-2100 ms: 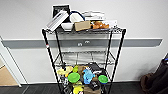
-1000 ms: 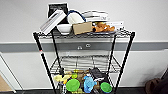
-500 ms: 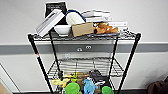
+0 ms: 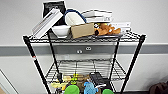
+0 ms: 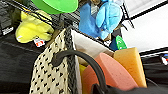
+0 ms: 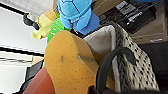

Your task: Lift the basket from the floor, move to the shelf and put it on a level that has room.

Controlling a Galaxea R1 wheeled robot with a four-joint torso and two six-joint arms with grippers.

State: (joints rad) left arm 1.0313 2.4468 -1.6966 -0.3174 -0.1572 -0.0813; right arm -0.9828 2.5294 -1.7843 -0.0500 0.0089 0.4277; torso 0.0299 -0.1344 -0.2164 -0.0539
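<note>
The black wire rack [image 4: 82,50] stands against the pale wall; its top tier is crowded with a white bowl [image 4: 60,30], a cardboard box [image 4: 82,30], books [image 4: 96,15] and an orange plush [image 4: 107,29]; the middle tier [image 4: 82,68] at six o'clock below them lies bare; lower sit green lids [image 4: 72,89] and a blue plush [image 4: 89,88]. The cream woven basket [image 5: 53,72], holding an orange sponge [image 6: 67,62] and a pink one [image 5: 110,75], hangs close beside that lower clutter; both grippers' fingers stand nearly closed.

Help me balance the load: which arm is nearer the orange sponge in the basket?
Right. Its wrist view has the orange sponge up close, ahead of the pink sponge. From the left wrist, the orange sponge lies beyond the pink one, on the basket's far side.
</note>
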